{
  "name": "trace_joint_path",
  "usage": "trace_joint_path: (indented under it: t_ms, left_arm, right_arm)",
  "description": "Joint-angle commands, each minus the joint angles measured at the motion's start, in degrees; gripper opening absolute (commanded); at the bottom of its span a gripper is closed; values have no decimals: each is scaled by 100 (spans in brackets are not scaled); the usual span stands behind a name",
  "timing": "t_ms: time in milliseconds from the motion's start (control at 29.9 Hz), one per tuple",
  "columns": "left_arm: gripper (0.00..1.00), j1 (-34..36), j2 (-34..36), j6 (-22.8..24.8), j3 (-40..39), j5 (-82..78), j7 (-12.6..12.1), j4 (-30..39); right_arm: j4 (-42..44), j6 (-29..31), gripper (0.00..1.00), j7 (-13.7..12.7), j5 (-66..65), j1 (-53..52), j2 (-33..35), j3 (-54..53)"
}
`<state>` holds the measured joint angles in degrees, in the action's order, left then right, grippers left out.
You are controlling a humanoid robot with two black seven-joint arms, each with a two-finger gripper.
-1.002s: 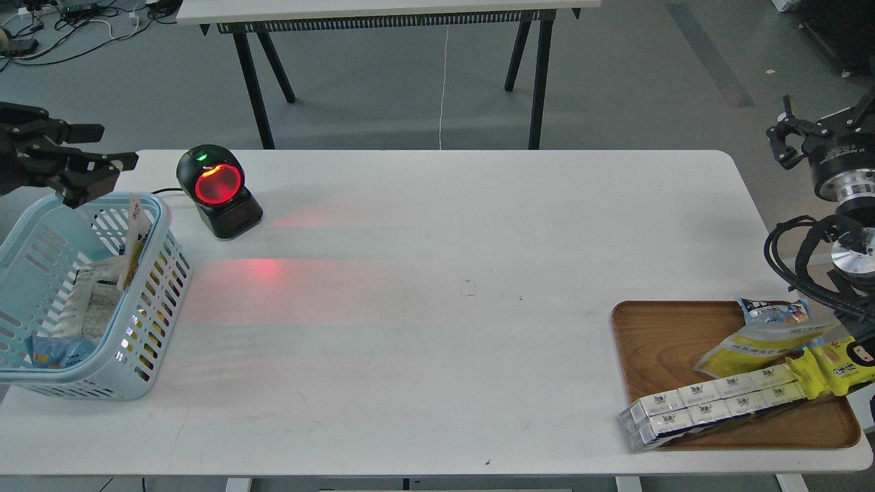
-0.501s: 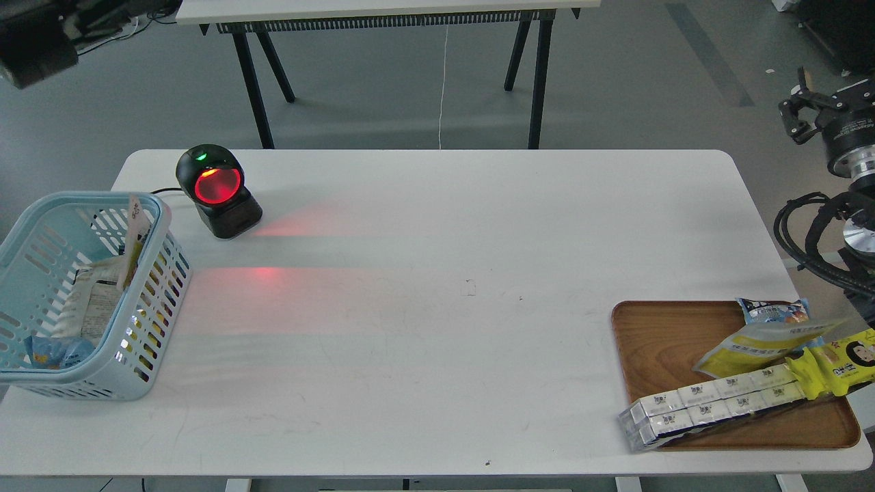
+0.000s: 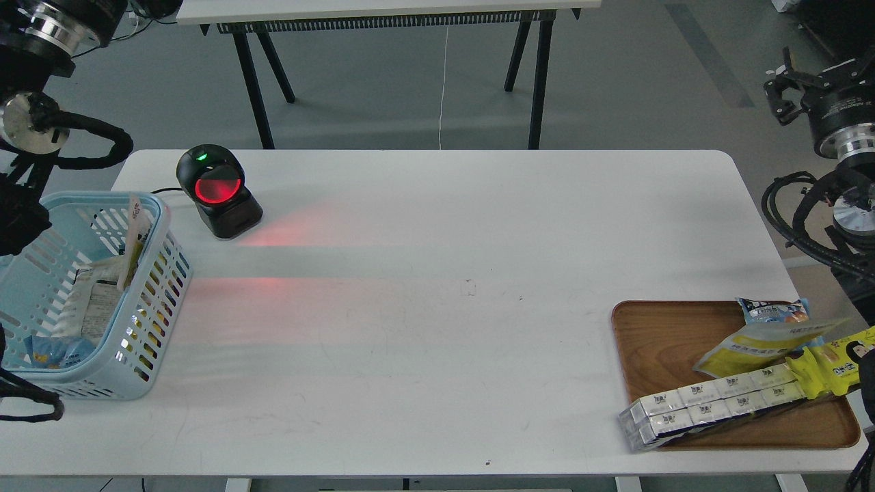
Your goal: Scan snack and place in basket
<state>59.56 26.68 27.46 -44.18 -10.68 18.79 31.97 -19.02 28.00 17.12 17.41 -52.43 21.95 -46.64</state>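
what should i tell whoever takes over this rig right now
Left gripper: not in view; only thick arm links show at the top left.
Right gripper: raised off the table's right edge, holding nothing; open.
Snack: standing on edge inside the basket, leaning on its right wall, among other packets.
Scanner: lit red, beside the basket.
Done: the snack is in the basket.
Left: wooden tray holds more packets, none being handled. Whether they come next cannot be told.
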Motion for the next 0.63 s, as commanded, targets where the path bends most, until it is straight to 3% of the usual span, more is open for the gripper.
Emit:
trace_joint_path:
  t_ms: [0, 100, 601]
  left_arm:
    - [98, 3, -566, 54, -134, 723, -392, -673]
    - [99, -32, -786, 54, -152, 1321, -499, -937]
    - [99, -481, -1173, 54, -161, 2123, -490, -1158]
  right_arm:
    - [3, 0, 99, -218, -1, 5, -173, -274]
    - [-6, 0, 99, -227, -1, 5, -270, -468]
    - [-102, 0, 99, -227, -45, -286, -332, -249]
